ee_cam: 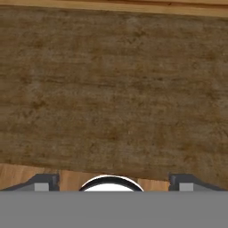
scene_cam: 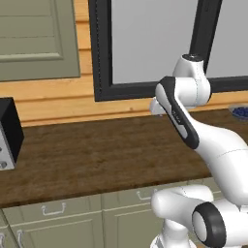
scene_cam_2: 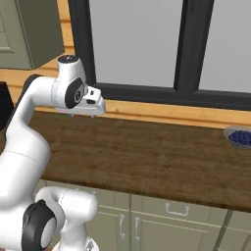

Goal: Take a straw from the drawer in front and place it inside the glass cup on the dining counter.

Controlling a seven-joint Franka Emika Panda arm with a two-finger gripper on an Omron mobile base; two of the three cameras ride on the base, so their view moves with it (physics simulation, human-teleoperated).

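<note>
My gripper (scene_cam_2: 81,113) hangs high over the front edge of a dark wood worktop (scene_cam: 97,155), well away from the orange wall under the window. Its fingertips (ee_cam: 42,181) stand far apart at the bottom corners of the hand view, open and with nothing between them; below them lies bare wood grain. In the left base view the hand (scene_cam: 157,106) is partly hidden behind my forearm. A sage-green drawer (scene_cam: 53,209) with a silver bar handle sits shut under the worktop, and a like drawer front (scene_cam_2: 176,210) is also shut. The straw, the glass cup and the dining counter are out of view.
A light grey bowl of blue fruit (scene_cam_2: 240,137) rests at the worktop's right end. A black appliance (scene_cam: 7,133) stands at the left end. A black-framed window (scene_cam: 145,43) and a sage-green wall cabinet (scene_cam: 38,38) rise behind the worktop. Cabinet doors (scene_cam_2: 122,228) sit below the drawers.
</note>
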